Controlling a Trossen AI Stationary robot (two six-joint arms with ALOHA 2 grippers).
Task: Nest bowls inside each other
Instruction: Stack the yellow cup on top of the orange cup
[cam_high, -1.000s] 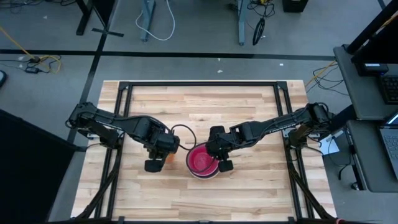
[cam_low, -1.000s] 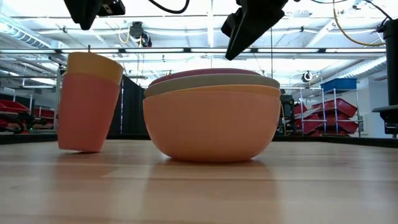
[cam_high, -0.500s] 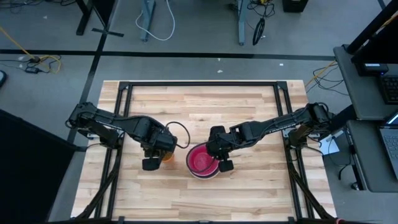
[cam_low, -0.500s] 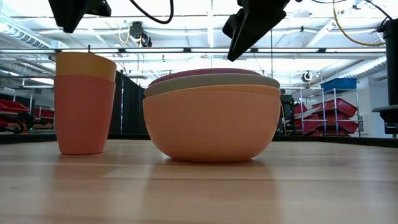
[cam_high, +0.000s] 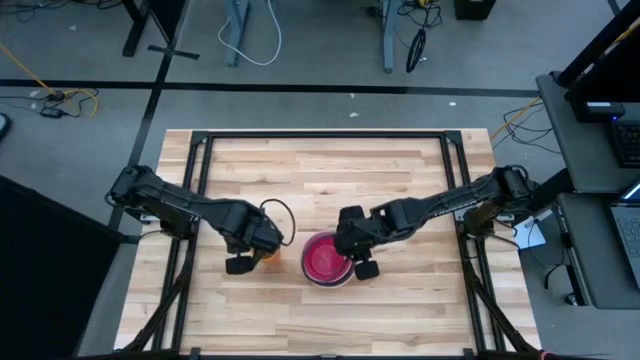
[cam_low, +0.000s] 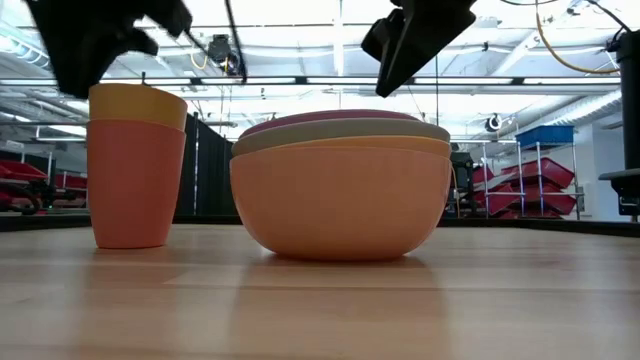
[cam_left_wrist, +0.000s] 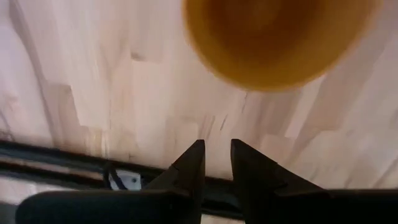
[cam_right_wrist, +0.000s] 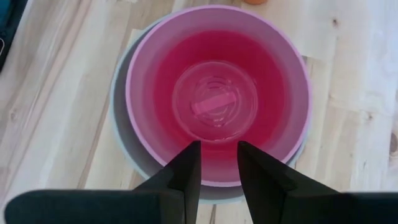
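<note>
On the pale planked counter (cam_high: 400, 190), smooth round plastic bowls (cam_low: 340, 185) nested, magenta bowl (cam_right_wrist: 217, 93) glossy inside, stacked tapered cups (cam_low: 135, 165) beside, left pincer (cam_left_wrist: 214, 155) and right pincer (cam_right_wrist: 217, 158) both narrowly parted, empty.

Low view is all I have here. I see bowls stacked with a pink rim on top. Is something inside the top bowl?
Observer: No, the magenta bowl holds nothing; the right wrist view shows its bare bottom.
Operator: Where is the right tool?
Observer: The right tool hangs over that bowl's rim, fingers slightly apart, holding nothing.
Operator: And the left tool?
Observer: The left tool is beside the stacked cups, off them, holding nothing.
</note>
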